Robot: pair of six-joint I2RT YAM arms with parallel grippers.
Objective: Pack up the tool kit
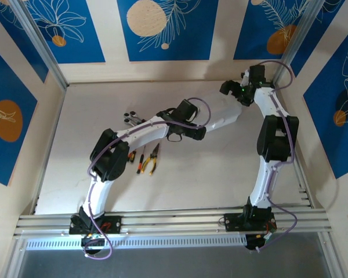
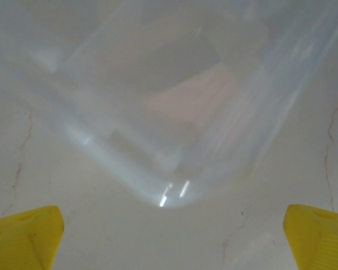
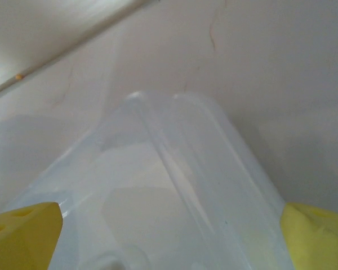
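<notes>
Top camera looks down from behind over the table (image 1: 191,185); both wrist cameras face the case (image 2: 169,112), very near.

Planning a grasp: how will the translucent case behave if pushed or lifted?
The case looks thin-walled and see-through, so it is probably light and slightly flexible. Its glossy, rounded corner may slip when gripped, or slide across the smooth table.

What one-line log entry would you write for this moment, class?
left claw: open, facing case corner | right claw: open at case | tools: on table, unpacked
</notes>
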